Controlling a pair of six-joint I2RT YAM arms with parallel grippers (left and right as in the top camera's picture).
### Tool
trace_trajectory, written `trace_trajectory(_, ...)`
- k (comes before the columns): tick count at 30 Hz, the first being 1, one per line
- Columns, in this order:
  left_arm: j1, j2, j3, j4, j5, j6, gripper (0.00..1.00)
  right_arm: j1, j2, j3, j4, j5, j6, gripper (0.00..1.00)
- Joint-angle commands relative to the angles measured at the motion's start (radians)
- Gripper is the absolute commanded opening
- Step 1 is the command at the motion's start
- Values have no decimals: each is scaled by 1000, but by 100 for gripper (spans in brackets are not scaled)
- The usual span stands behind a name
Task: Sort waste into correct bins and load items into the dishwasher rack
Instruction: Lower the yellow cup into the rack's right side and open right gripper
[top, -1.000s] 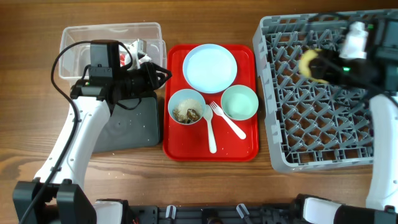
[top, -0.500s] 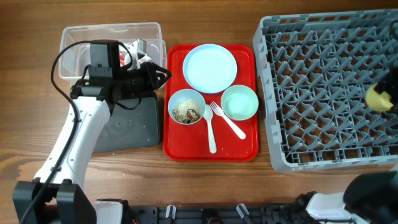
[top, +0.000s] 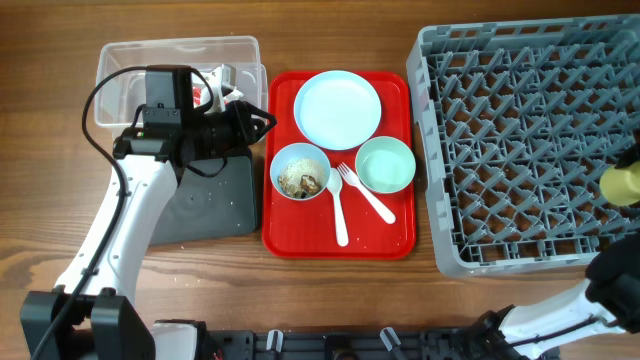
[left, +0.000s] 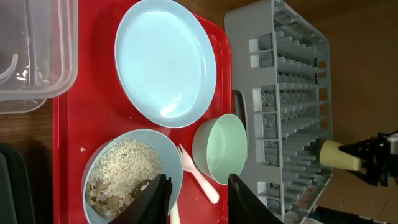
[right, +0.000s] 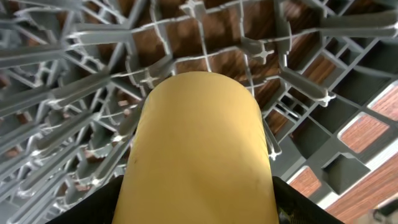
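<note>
Overhead, yellow cup (top: 622, 185) at right edge of rack (top: 500, 150), right claw (right: 196, 208) gripping

One plate (top: 338, 108), two bowls (top: 274, 165) (top: 385, 164), one cup (top: 622, 185), one fork (top: 365, 195), one spoon (top: 338, 215), two bins (top: 120, 60) (top: 215, 210), one rack (top: 500, 150), one red tray (top: 290, 235).

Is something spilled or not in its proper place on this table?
Yes, there is a small spill. White grains lie scattered on the black tray, and a crumb lies on the red tray beside the pale blue bowl, which holds food scraps. Nothing looks tipped or broken.
</note>
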Motion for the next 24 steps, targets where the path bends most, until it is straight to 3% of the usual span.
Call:
trace_trajectory(1,3,-16,-2,0,-2,24,31,-7,59,5,-9,77,57,4)
trace_trajectory(6,3,-16,-2,0,-2,24,31,-9,90,-18,1,77,57,4)
trace_trajectory(7,3,-16,-2,0,-2,24,31,-10,91,-23,7,77,57,13)
trace_trajectory(8,3,-16,-2,1,-2,24,31,-10,91,-30,11,76,57,39)
trace_trajectory(9,3,-16,-2,0,-2,24,31,-10,91,-29,13,67,56,75)
trace_trajectory(11,3,-16,-2,0,-2,24,32,-10,91,-29,19,25,56,98)
trace_trajectory(18,3,-16,-2,-5,-16,24,41,-9,66,-29,3,-35,55,100)
trace_trajectory(24,3,-16,-2,-57,-101,51,48,2,-77,15,20,-217,0,100)
